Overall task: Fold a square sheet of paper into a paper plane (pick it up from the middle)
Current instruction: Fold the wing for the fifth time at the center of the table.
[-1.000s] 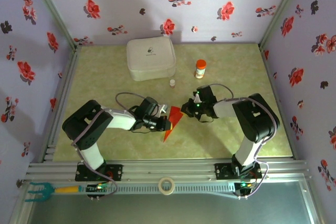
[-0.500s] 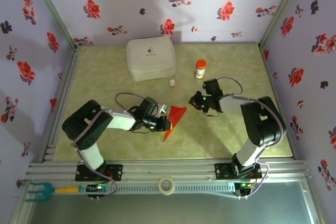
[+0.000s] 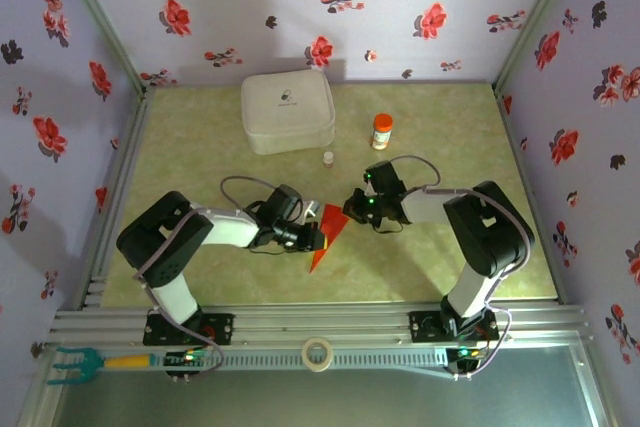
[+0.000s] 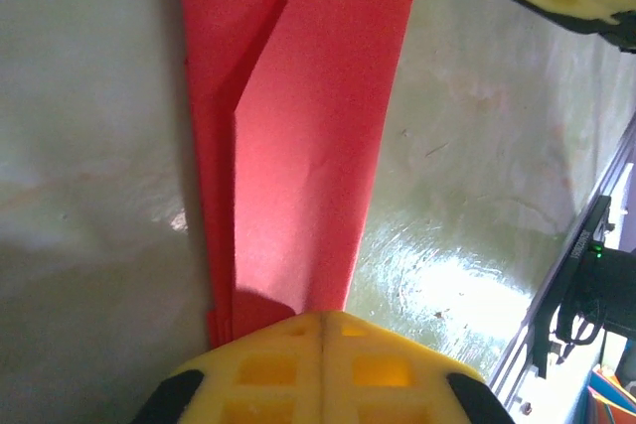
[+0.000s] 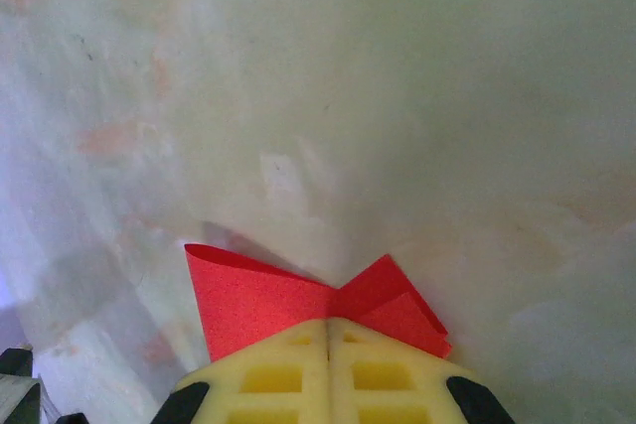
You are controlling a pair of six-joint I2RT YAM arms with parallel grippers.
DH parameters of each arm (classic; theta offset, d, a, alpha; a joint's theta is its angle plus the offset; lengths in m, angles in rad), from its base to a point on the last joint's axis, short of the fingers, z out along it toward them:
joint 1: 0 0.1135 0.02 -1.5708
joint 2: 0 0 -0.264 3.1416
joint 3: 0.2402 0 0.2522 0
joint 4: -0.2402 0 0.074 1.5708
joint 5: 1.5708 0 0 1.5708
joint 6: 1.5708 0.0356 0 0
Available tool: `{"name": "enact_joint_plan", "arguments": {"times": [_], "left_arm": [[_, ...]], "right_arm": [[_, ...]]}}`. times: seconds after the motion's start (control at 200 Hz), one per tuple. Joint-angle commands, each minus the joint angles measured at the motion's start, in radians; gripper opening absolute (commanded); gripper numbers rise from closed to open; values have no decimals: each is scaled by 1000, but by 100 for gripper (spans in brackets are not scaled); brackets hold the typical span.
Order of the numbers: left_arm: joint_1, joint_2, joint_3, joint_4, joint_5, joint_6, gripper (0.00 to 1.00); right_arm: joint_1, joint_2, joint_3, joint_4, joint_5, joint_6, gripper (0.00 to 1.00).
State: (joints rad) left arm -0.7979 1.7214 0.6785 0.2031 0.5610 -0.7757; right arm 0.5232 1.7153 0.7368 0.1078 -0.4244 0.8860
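The red paper (image 3: 328,232), creased into a narrow dart shape, lies flat on the table between my two grippers, point toward the near edge. My left gripper (image 3: 318,238) is shut, its tips resting on the paper's left edge; in the left wrist view the folded paper (image 4: 308,126) runs out face-up from under the left gripper (image 4: 323,315). My right gripper (image 3: 351,210) is shut with its tips on the wide far corner. In the right wrist view two red flaps of the paper (image 5: 258,300) spread from under the right gripper (image 5: 329,321), the left flap slightly lifted.
A white rounded case (image 3: 287,110) sits at the back of the green table (image 3: 430,267). An orange-capped bottle (image 3: 381,132) and a small vial (image 3: 328,158) stand just behind the grippers. A tape roll (image 3: 318,353) lies on the front rail.
The right gripper lifted away up and to the right half a second ago, baring the paper's wide corner, and has come back down onto it. The left gripper and paper stayed put.
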Motion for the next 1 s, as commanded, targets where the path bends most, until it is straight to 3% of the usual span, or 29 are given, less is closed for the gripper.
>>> {"name": "enact_joint_plan", "arguments": {"times": [0.0, 0.185, 0.515, 0.72, 0.995], "left_arm": [[-12, -24, 29, -151, -19, 0, 0], [-14, -47, 160, -236, -3, 36, 0], [-33, 135, 311, -263, 48, 64, 0], [-38, 178, 253, -286, -1, 66, 0], [-61, 82, 132, -282, -14, 45, 0]], "right_arm": [[-6, 42, -20, -54, 65, -11, 0], [-5, 44, -29, -53, 58, -1, 0], [-4, 55, -33, -44, 55, 8, 0], [-5, 59, -39, -43, 57, 8, 0], [-6, 67, -42, -53, 67, -2, 0]]}}
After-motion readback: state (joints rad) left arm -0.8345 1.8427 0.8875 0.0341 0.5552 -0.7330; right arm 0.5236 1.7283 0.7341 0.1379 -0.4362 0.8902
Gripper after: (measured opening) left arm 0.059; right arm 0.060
